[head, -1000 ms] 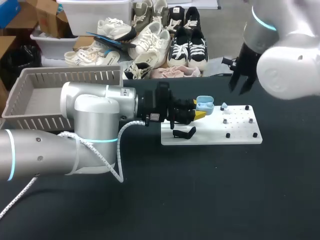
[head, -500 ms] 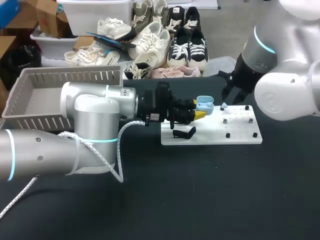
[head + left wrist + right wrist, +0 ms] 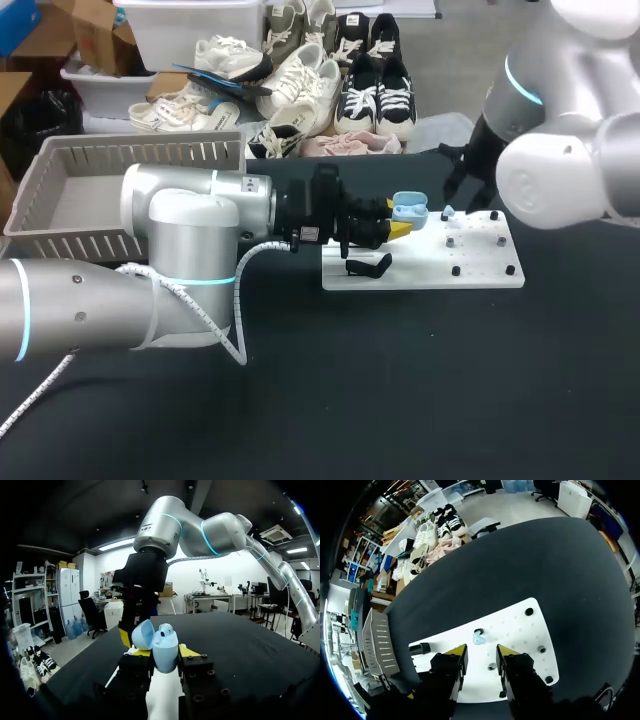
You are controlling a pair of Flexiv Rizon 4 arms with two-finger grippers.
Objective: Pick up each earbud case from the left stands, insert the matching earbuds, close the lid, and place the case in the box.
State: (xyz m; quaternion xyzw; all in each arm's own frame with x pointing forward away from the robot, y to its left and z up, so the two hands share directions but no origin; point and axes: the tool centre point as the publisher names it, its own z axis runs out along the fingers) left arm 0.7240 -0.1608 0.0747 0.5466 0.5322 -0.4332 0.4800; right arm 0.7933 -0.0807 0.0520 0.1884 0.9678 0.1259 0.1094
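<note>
**Left arm.** The left tool (image 3: 398, 229) lies level over the left end of the white board (image 3: 420, 274) and is clenched on the earbud case (image 3: 409, 209). The case is a smooth, rounded, pale blue shell. The left wrist view shows one yellow-tipped finger pressed to each side of its body. The case lid (image 3: 142, 634) is hinged open and tilted back. This view also shows a rounded blue part sitting in the top of the case; whether it is an earbud cannot be told.

**Right arm.** The right tool (image 3: 466, 186) hangs over the far edge of the board, pointing down. The right wrist view shows its fingers released, standing apart with nothing between them. A small pale blue earbud (image 3: 478, 639) sits on the board just ahead of the finger gap, touching a short black peg (image 3: 479, 631).

**Board.** A flat, matte white rectangle lying on the black table (image 3: 400, 390). It carries several small black pegs and, at its near left, a black hook-shaped stand (image 3: 370, 267).

**Basket.** A grey plastic basket (image 3: 140, 150) with slotted walls stands at the far left of the table, well apart from the case.

**View differences.** The head view shows the case as a small blue shape with its lid open. Finger contact and the open lid are confirmed in the left wrist view. The gap between the right fingers is seen most clearly in the right wrist view.
</note>
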